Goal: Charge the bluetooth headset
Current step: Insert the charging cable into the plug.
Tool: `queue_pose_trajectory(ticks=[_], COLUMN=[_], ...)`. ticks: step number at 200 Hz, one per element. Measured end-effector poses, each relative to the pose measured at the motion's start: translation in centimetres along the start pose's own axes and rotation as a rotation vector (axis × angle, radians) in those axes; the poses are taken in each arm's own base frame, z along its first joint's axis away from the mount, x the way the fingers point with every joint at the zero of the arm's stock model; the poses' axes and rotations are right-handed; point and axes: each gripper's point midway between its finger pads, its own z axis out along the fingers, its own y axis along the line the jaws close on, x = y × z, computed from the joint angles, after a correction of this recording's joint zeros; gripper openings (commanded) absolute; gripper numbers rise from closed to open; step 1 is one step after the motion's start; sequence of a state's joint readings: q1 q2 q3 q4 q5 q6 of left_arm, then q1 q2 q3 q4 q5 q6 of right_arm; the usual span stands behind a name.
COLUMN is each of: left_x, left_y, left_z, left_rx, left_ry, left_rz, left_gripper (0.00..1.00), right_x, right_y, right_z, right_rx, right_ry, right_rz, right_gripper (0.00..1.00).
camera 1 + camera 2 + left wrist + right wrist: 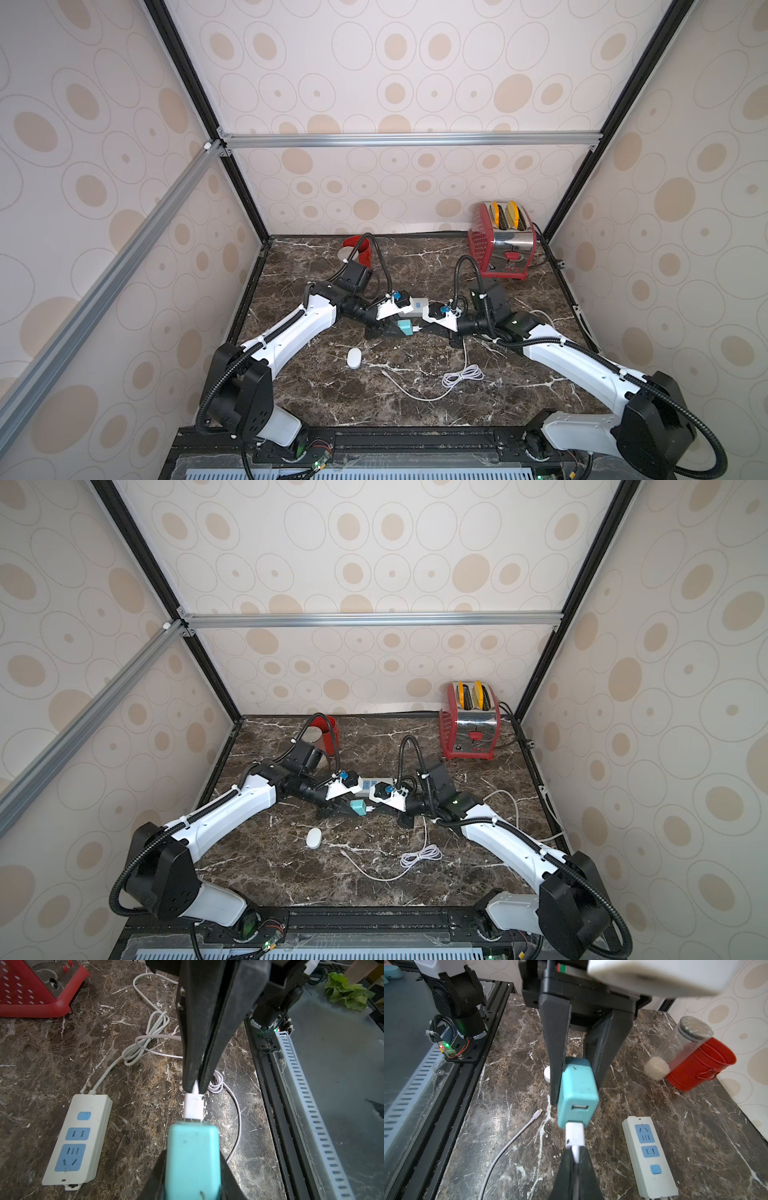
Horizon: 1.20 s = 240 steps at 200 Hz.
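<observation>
Left tool [193, 1159] part open, clamped on sides of teal charger [578, 1088]. Right tool [576, 1153] closed tight, pinching white cable [500, 1153] just behind USB plug [193, 1108]. Plug's metal tip at one of charger's two ports; how deep, cannot tell. Headset [354, 358] flat on bench [332, 407], nearer front edge than both tools, on left arm's side, touched by nothing. Cable's free end [539, 1111] near headset, apart from it. Coil [461, 376] on bench nearer right arm. Power strip [76, 1140] just behind tools, sockets up.
</observation>
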State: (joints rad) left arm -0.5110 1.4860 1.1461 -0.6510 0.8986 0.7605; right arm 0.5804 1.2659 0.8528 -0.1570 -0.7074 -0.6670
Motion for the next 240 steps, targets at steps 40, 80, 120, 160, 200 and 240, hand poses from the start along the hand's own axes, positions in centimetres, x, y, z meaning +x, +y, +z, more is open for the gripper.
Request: queue_pose_trajectory(ticks=[40,80,120,160,200,240], left_x=[0.0,-0.2,-0.6,-0.4,-0.7,0.1], left_y=[0.1,0.8,1.4,3.1,6.1,8.3], left_z=[0.0,-0.1,-0.3,0.1,0.2,-0.2], left_rx=[-0.006,-0.039,-0.081,-0.156,-0.268,-0.418], left_ry=[-0.002,-0.010,-0.047,-0.070,-0.088,-0.071], left_rz=[-0.006,-0.007,0.018,-0.017,-0.055,-0.009], left_gripper=[0.00,0.00,0.00,0.00,0.00,0.00], right_x=[-0.3,-0.3,-1.6,-3.9,-3.1,-1.6], right_y=[-0.2,-0.9,-1.6,-3.0,-4.2,-5.8], right_z=[0.1,0.0,-2.6,-6.4,-6.6,-5.6], right_rx=[-0.008,0.018,0.143,0.288,0.328,0.340], right_ry=[-0.025,-0.028,-0.103,-0.239,-0.329,-0.343], right_rz=[0.030,0.100,0.230,0.469,0.841,1.269], right_gripper=[0.00,0.12,0.63,0.73,0.77,0.77])
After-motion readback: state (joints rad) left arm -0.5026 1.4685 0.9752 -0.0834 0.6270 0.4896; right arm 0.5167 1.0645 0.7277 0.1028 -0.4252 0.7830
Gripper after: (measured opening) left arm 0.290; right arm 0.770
